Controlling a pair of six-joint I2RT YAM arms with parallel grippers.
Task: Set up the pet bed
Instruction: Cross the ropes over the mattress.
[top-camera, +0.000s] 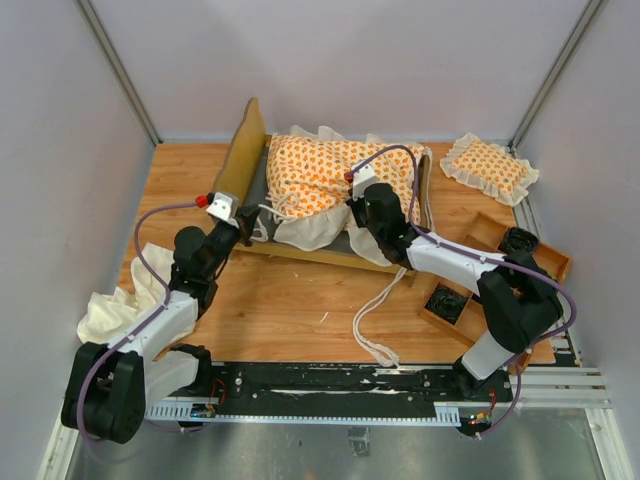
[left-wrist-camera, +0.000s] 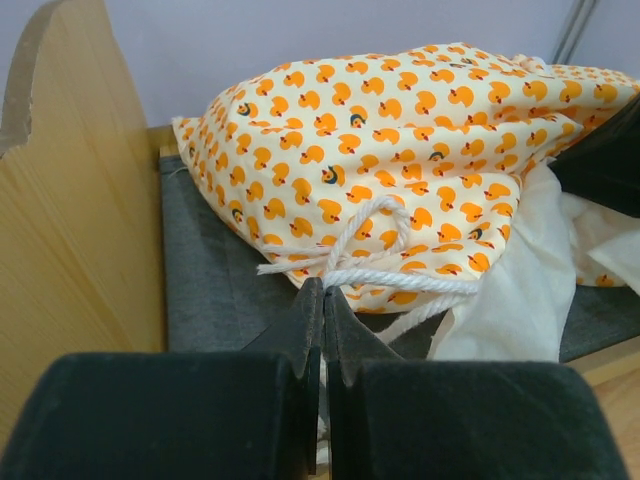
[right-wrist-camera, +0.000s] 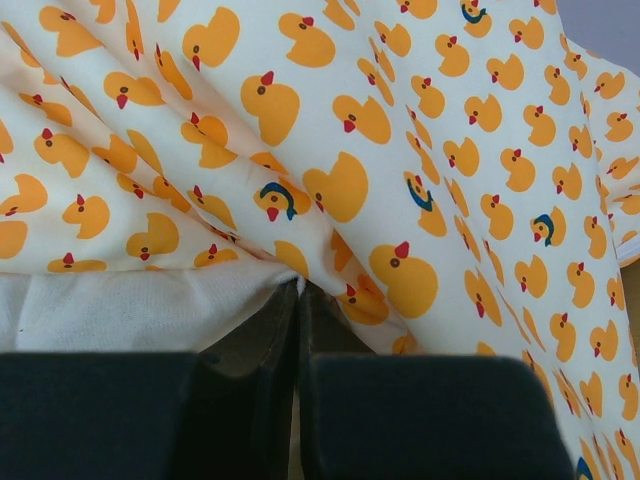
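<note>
Both sets of jaws are clamped: left gripper (left-wrist-camera: 322, 292) on the tie string (left-wrist-camera: 400, 279), right gripper (right-wrist-camera: 298, 296) on the cushion (right-wrist-camera: 350, 180), presumably to flatten it.

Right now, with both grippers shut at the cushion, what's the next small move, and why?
Probably draw the left gripper, shut on the tie string, toward the headboard. The cushion sits bunched, with the grey base bare beside the headboard, and the right gripper pinches its fabric further right.
</note>
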